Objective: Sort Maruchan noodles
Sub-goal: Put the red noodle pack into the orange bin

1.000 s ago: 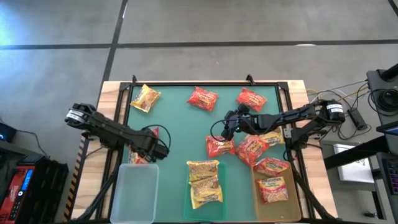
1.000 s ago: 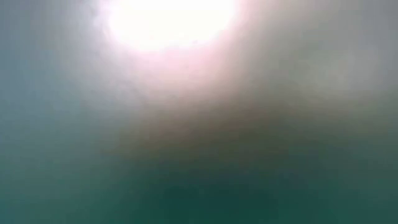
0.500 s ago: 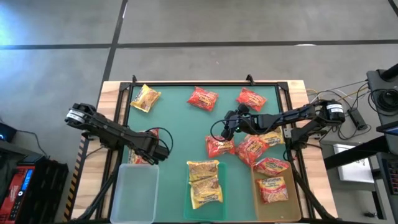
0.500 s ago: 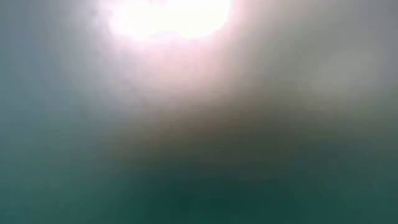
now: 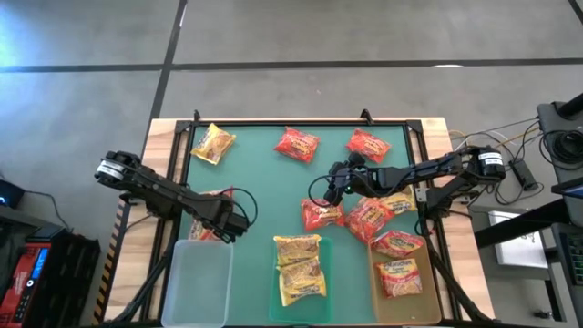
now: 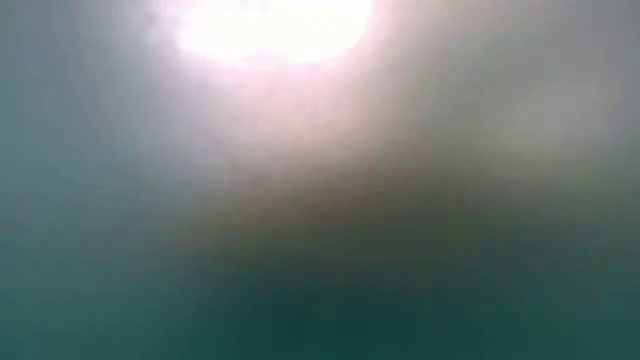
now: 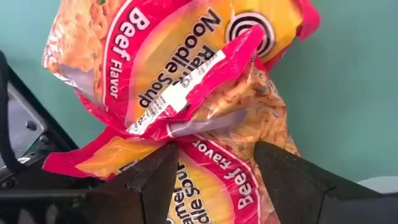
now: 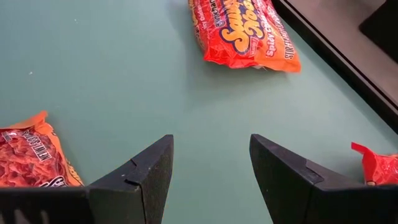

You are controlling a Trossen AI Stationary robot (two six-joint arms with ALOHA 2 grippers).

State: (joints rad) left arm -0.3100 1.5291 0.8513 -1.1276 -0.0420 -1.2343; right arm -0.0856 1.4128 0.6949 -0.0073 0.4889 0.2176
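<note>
My left gripper (image 5: 230, 221) is part open, low over two pink-and-yellow beef Maruchan noodle packets (image 7: 186, 81), at the mat's left side just beyond a clear tray (image 5: 200, 278). My right gripper (image 5: 332, 189) hangs open over the middle of the green mat, with nothing between its fingers (image 8: 208, 180). Loose packets lie flat on the mat: a yellow one (image 5: 214, 143) at the far left, two red ones (image 5: 298, 143) (image 5: 368, 143) at the far side, and more red ones (image 5: 321, 215) (image 5: 369, 219) under the right arm. The low view shows only a blur. My left gripper holds its two fingers apart over the crumpled packets, above the lower packet's middle (image 7: 211, 168). The fingers slant steeply down from above. The other packet lies bunched against it and sticks out past the fingertips.
A middle tray (image 5: 276, 282) at the near edge holds yellow packets. An amber tray (image 5: 375, 296) at the near right holds red-orange ones (image 5: 401, 273). A black frame (image 5: 301, 123) runs around the mat. Bare mat lies between the two arms.
My left gripper has sunk toward the packets and tipped to point more steeply down, shifting slightly toward the clear tray at the near edge. Its part-open gap is unchanged.
</note>
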